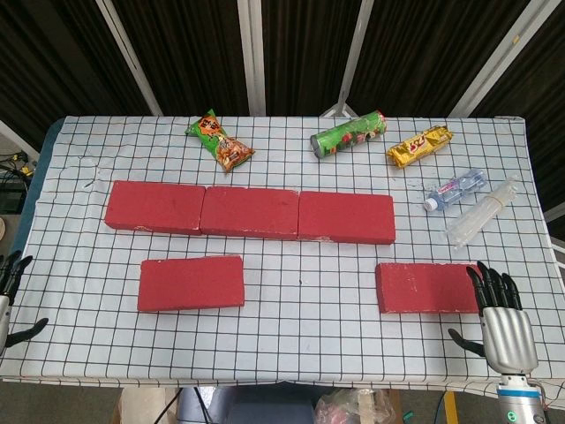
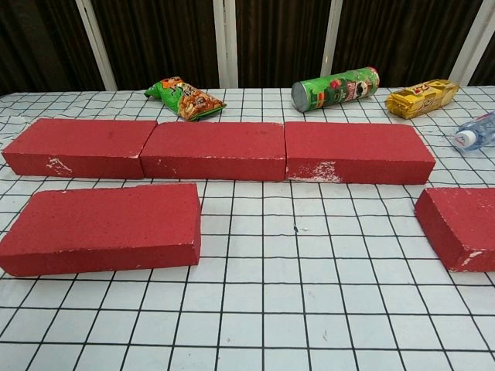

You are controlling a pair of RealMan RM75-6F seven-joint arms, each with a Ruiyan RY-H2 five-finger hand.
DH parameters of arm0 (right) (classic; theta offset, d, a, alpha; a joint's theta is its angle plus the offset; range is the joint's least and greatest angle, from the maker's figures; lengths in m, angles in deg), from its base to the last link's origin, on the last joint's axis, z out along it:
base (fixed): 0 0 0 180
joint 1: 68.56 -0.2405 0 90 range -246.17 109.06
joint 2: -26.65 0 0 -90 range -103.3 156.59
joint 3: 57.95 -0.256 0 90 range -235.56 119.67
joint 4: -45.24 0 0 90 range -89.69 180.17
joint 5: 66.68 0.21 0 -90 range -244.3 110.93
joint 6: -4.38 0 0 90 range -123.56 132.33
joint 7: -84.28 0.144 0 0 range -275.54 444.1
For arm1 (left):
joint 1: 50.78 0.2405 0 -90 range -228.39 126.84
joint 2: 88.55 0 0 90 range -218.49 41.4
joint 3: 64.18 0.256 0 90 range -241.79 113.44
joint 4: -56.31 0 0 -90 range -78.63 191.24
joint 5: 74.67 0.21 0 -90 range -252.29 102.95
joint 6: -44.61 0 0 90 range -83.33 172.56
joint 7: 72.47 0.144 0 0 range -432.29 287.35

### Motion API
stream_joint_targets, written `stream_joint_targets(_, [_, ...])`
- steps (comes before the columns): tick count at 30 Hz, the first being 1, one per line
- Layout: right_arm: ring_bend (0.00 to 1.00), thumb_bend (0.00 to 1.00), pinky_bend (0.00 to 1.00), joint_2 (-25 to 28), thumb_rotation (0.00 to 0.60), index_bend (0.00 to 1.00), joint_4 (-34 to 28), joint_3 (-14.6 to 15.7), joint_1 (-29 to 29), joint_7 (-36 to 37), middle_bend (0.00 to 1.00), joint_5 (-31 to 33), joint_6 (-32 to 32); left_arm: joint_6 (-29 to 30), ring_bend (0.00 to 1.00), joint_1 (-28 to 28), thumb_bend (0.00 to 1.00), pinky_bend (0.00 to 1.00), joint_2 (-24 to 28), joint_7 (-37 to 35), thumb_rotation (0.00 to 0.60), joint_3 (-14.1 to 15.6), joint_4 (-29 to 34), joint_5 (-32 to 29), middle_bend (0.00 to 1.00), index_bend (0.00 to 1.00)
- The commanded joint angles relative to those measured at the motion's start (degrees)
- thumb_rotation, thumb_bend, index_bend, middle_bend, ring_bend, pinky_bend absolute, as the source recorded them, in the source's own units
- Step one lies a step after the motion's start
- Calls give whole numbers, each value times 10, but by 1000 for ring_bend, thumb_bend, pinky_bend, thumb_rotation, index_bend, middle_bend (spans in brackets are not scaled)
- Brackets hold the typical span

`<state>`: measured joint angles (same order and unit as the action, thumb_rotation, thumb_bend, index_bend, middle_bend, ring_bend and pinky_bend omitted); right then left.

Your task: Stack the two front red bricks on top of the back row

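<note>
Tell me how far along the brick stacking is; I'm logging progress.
Nothing is stacked yet. The back row of three bricks is bare on top. The front left brick and front right brick both lie on the table. The right hand is beside the right brick, holding nothing; the left hand sits at the table edge. Both lifts remain.

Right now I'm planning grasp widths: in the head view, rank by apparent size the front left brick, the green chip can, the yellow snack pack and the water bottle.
1. front left brick
2. green chip can
3. yellow snack pack and water bottle: they look alike, so unranked.
</note>
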<state>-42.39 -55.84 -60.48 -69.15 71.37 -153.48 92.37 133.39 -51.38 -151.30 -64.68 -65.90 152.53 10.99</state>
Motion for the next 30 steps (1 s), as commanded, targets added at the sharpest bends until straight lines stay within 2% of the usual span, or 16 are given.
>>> stream_joint_targets(1, [0,133,0,-1,600,0,1,0,0,-1,0,0,0,5,0,2,0,0,0,1,600,1,1,4,21,102])
stream_joint_targets(9, [0,133,0,4,600,0,-1,1,1,7,0,3,-3,2,0,-1,0,0,-6,6,600,3,0,10,21,102])
stream_joint_targets(15, [0,133,0,17,600,0,-15,15,0,10,0,-4,-18,-6,0,-4,0,0,-6,12,600,6,2,11,21,102])
stream_joint_targets(21, [0,133,0,45,600,0,-41,25,-23,9,0,22,-85,-7,0,-4,0,0,-6,18,600,13,5,20,21,102])
stream_joint_targets(30, [0,132,0,107,600,0,-97,-5,-99,-59,0,135,-215,-9,0,-5,0,0,-7,21,600,6,5,6,21,101])
